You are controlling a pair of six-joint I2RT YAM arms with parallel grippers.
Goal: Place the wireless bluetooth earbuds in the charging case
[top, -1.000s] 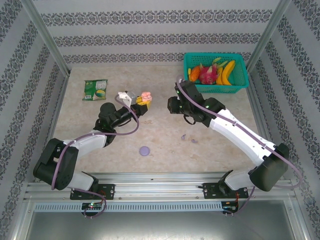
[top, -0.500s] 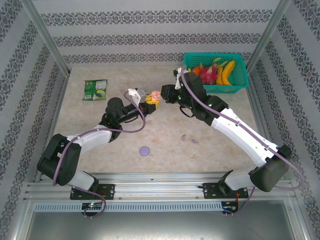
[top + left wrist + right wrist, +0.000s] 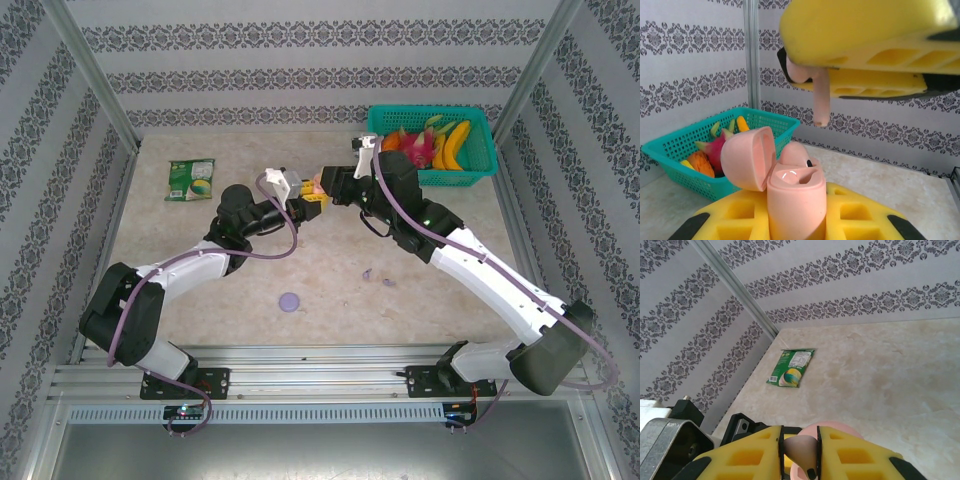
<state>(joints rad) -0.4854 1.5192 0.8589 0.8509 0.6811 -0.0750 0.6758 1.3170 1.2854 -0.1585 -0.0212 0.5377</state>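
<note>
Left gripper (image 3: 303, 208) clamped on the open pink charging case (image 3: 796, 197), right gripper (image 3: 800, 450) pinching the pink earbud (image 3: 820, 95) stem-down just above at 1 o'clock; risk: stem looks offset from the empty socket (image 3: 790, 176), so it could catch the edge and pop out on release.

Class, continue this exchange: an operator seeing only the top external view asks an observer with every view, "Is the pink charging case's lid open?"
Observer: Yes. In the left wrist view the left end effector clamps the pink charging case, its lid swung open to the left.
Operator: What does the right end effector hold?
Observer: A pink earbud, stem pointing down over the case, not yet in.
Operator: Is the case empty?
Observer: No, a second pink earbud seems seated inside.
</note>
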